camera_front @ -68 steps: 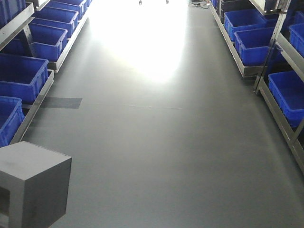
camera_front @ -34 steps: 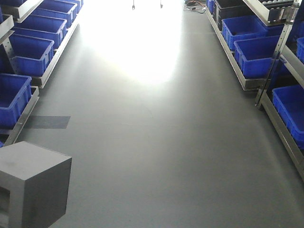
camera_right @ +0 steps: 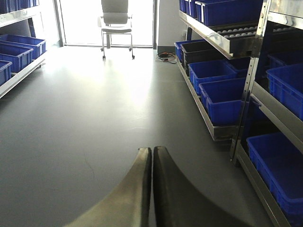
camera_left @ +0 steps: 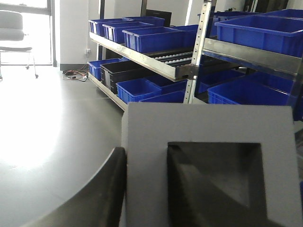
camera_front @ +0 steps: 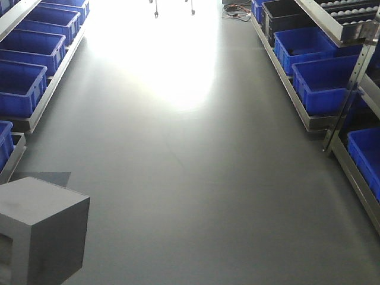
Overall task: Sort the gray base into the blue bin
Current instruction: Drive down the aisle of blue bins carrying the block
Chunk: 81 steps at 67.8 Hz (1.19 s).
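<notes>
The gray base [camera_front: 41, 228] hangs at the lower left of the front view, its square recess facing my left wrist camera. In the left wrist view the gray base [camera_left: 208, 123] fills the lower right, and my left gripper [camera_left: 146, 156] is shut on its wall, with one finger outside and the other inside the recess. My right gripper [camera_right: 152, 149] is shut on nothing above the bare floor. Blue bins line low racks on both sides of the aisle, such as a blue bin [camera_front: 323, 89] on the right and another blue bin [camera_front: 18, 86] on the left.
Grey floor runs ahead between the racks, with strong glare at the far end. A metal rack upright [camera_front: 351, 89] stands at the right. A black bin [camera_front: 284, 13], floor cables [camera_front: 237, 9] and a wheeled chair [camera_right: 116, 19] are far ahead.
The view has advanced along the aisle: bins on both sides and the dark floor patch slid nearer. The gray base stays fixed in the left gripper.
</notes>
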Tool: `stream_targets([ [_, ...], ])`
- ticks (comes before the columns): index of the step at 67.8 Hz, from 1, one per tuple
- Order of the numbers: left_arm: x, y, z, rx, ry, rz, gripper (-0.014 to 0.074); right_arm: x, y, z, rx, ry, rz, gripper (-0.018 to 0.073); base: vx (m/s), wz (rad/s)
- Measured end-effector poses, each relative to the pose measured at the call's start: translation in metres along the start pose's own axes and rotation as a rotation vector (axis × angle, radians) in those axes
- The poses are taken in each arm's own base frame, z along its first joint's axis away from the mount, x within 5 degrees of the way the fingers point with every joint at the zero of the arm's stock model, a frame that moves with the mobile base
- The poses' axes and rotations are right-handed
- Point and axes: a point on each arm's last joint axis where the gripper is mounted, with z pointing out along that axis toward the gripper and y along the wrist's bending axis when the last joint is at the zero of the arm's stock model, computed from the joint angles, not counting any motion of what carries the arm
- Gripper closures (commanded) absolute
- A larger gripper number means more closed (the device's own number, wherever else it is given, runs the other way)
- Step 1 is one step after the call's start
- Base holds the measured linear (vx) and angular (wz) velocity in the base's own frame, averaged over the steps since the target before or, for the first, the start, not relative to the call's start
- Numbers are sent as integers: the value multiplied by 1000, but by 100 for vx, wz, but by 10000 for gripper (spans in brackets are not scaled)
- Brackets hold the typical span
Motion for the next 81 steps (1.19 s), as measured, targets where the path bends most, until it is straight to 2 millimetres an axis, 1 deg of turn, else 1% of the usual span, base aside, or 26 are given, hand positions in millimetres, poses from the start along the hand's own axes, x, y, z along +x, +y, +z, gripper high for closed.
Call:
stream_targets([
  [64,0,0,0,0,0,0,603,0,0,0,0,0,0,564,44,4],
  [81,0,0,0,0,0,0,603,0,0,0,0,0,0,564,37,29],
])
